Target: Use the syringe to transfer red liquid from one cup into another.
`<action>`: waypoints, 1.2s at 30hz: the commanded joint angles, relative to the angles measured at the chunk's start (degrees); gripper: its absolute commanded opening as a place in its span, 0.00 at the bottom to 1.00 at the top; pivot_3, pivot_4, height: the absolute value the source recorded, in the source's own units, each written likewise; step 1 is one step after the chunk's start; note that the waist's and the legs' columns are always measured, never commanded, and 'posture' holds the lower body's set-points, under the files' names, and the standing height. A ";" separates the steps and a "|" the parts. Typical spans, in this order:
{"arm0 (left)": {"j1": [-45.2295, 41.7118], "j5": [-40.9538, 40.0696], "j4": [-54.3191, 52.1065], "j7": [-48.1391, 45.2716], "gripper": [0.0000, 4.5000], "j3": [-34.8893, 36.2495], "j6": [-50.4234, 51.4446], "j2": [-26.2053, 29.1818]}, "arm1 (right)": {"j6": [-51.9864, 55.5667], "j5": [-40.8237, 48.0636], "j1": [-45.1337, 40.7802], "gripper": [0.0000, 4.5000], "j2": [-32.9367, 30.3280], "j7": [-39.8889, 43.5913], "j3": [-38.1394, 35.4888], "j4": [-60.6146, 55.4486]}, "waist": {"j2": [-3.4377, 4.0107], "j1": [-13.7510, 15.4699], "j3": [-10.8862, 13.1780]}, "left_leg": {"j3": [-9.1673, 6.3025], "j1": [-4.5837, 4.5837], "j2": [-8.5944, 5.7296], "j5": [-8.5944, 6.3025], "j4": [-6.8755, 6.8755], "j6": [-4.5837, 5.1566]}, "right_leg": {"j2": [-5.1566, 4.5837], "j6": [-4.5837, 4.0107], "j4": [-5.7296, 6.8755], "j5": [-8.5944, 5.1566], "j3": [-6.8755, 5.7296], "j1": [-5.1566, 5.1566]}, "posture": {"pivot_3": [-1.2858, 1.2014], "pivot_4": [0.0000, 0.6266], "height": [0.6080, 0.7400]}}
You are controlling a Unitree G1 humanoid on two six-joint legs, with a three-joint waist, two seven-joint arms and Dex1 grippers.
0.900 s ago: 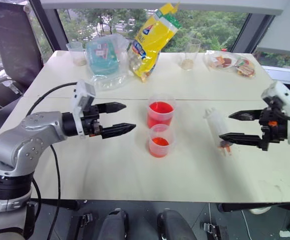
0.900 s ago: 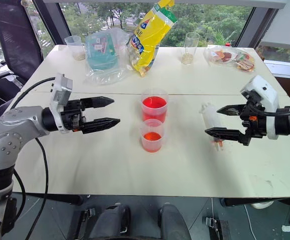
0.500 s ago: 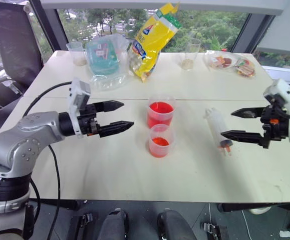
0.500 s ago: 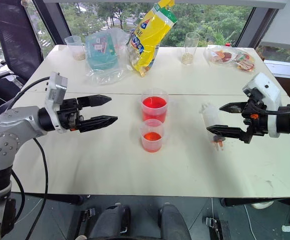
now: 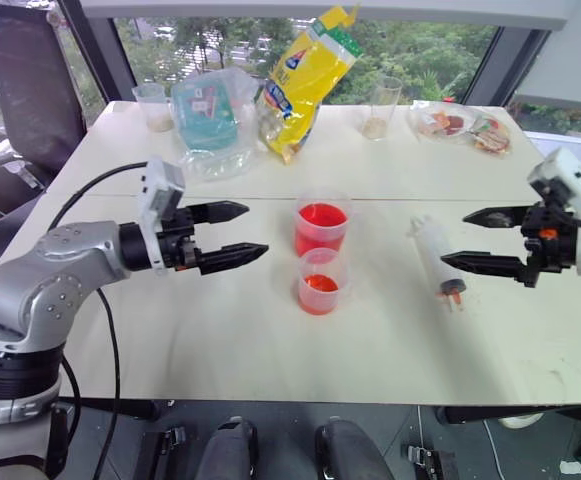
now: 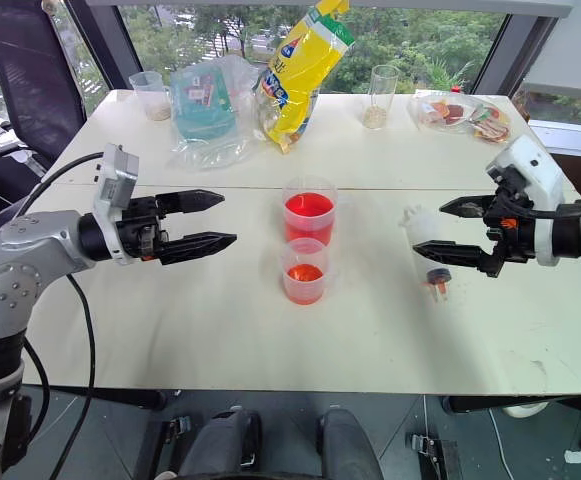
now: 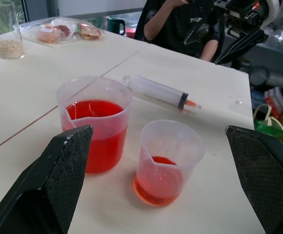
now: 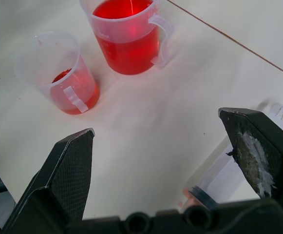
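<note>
- Syringe (image 5: pixel 437 257) seen flat on table (image 5: pixel 270 350), untouched, R of both cups.
- Right gripper (image 5: pixel 478 240) held over syringe, fingers apart, empty.
- Left gripper (image 5: pixel 240 232) spread wide, empty, L of bigger cup (image 5: pixel 321 226) & smaller cup (image 5: pixel 320 280).

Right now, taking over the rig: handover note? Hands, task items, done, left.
Left hand: open, empty, hovering left of the cups.
Right hand: open, empty, just right of the syringe, not gripping it.
Syringe lies flat on the table, right of the cups.
Bigger cup about half full of red liquid; smaller cup in front of it holds a little.
Done: nothing visible.
Left: grasp syringe, draw, transfer.
</note>
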 commanded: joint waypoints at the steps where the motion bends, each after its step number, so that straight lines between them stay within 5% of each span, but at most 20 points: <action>1: -1.21 -0.12 -1.14 0.09 1.00 0.52 -0.89 0.18 | 0.69 -0.84 -4.06 1.00 0.00 -1.49 1.93 1.29 | 0.00 -0.04 0.00 | 0.00 0.00 0.00 0.00 0.00 0.00 | 0.00 0.00 0.00 0.00 0.00 0.00 | 0.52 0.24 1.00; 14: -2.31 1.19 -0.67 0.04 1.00 -1.88 -1.36 -1.34 | 18.26 -15.71 -29.72 1.00 14.72 -18.60 22.98 27.70 | 0.00 -0.11 0.00 | 0.06 -0.05 0.00 0.00 -0.01 0.00 | -0.01 -0.01 0.02 0.00 0.06 -0.10 | 0.52 0.24 1.00; 34: 0.34 0.86 -3.65 1.92 1.00 -1.55 -0.96 -1.78 | 4.32 -31.85 -39.77 1.00 29.15 -14.70 30.74 63.70 | 0.01 -0.18 0.00 | 0.12 -0.28 -0.01 0.00 -0.04 0.00 | -0.01 -0.01 0.07 0.00 0.07 -0.41 | 0.52 0.24 1.00; 36: 0.50 0.86 -3.81 2.02 1.00 -1.48 -0.97 -1.70 | 3.76 -32.78 -40.19 0.88 29.92 -14.39 30.39 65.37 | 0.00 -0.22 -0.01 | 0.11 -0.28 -0.01 0.00 -0.03 0.00 | -0.01 -0.01 0.07 0.00 0.07 -0.40 | 0.52 0.24 1.00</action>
